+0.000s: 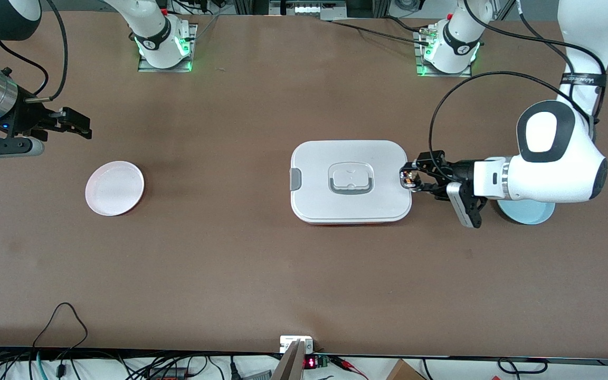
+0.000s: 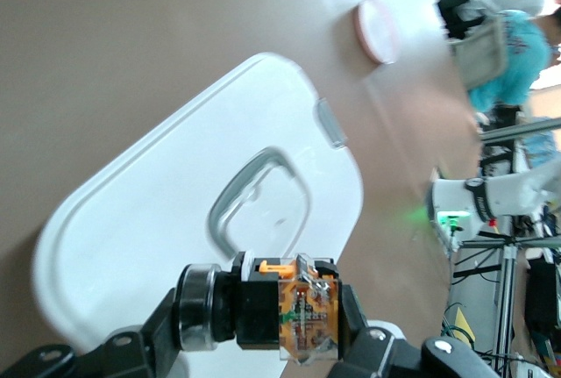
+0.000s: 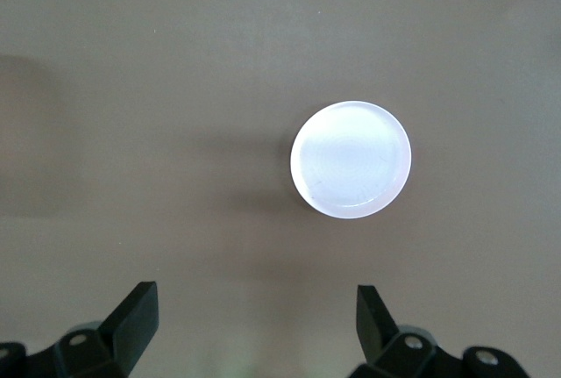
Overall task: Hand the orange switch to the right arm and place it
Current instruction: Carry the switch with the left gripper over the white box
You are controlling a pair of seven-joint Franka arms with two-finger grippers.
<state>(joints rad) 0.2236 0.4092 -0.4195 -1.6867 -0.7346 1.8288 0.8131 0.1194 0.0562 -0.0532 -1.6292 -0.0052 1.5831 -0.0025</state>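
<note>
Two white robot arms reach over the broad brown desk (image 1: 262,264) that we see carrying everything. Next in size comes the flat white rectangular plastic container with a grey recessed handle in its lid (image 1: 350,181), lying near the middle of the desk. Toward the left arm's end, a pale blue round dish (image 1: 528,214) shows partly under the left arm. Toward the right arm's end lies a small pinkish-white round plate (image 1: 114,188), well apart from the container.

We find the left pincer (image 1: 409,178) over the container's edge on the left arm's side, clamped on the tiny stubby black switch with orange parts (image 2: 289,312), which it holds up in the air; the switch lies sideways between its fingers. The right pincer (image 3: 254,317) hovers above the desk near the pinkish-white plate, its fingers spread wide with nothing between them.
</note>
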